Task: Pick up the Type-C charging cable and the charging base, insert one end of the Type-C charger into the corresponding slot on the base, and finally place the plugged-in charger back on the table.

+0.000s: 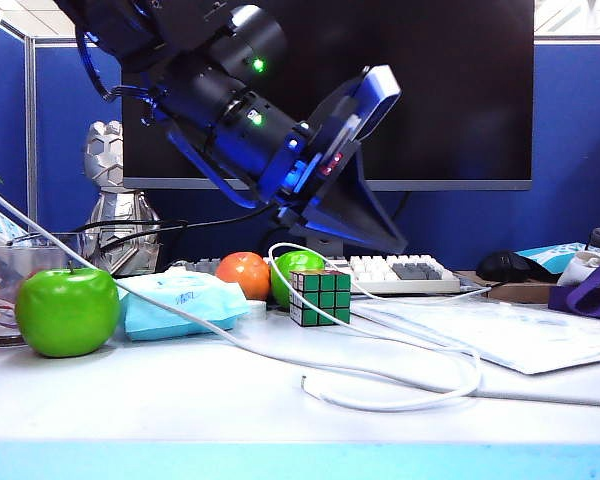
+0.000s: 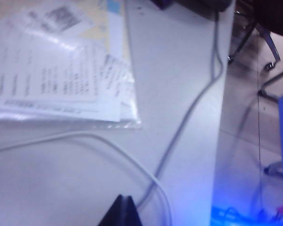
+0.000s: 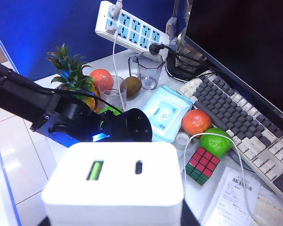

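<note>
Left pincer (image 2: 123, 212), above the counter (image 2: 61, 188), is shut and empty, not yet at the Type-C charging cable (image 2: 108, 143). Right pincer (image 3: 115, 216) is clamped on the charging base (image 3: 114, 181), slots exposed. Step: cable pickup. Next — bring the plug to the oval slot
</note>
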`<act>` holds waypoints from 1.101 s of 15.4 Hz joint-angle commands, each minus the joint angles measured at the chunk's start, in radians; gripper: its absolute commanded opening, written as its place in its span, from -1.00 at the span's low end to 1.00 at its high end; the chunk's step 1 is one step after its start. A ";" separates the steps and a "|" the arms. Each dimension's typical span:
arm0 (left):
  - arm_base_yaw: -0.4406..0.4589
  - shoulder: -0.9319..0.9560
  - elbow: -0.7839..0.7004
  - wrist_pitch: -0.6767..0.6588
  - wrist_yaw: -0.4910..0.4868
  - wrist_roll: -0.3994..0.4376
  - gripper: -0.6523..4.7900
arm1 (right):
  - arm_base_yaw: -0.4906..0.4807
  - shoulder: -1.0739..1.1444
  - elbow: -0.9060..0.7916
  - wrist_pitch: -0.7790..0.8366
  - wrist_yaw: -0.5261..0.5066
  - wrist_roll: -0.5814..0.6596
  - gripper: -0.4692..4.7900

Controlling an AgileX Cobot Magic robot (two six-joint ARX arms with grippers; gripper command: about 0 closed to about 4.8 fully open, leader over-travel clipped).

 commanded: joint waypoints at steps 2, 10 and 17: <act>0.002 -0.003 0.002 -0.396 -0.119 0.643 -0.06 | 0.002 -0.006 0.006 0.022 -0.006 0.000 -0.83; 0.002 0.000 0.002 -0.476 -0.196 1.095 -0.07 | 0.002 -0.005 0.006 0.022 -0.006 0.000 -0.83; -0.001 0.074 0.002 -0.396 -0.177 1.121 -0.07 | 0.002 -0.003 0.006 0.029 -0.006 0.000 -0.83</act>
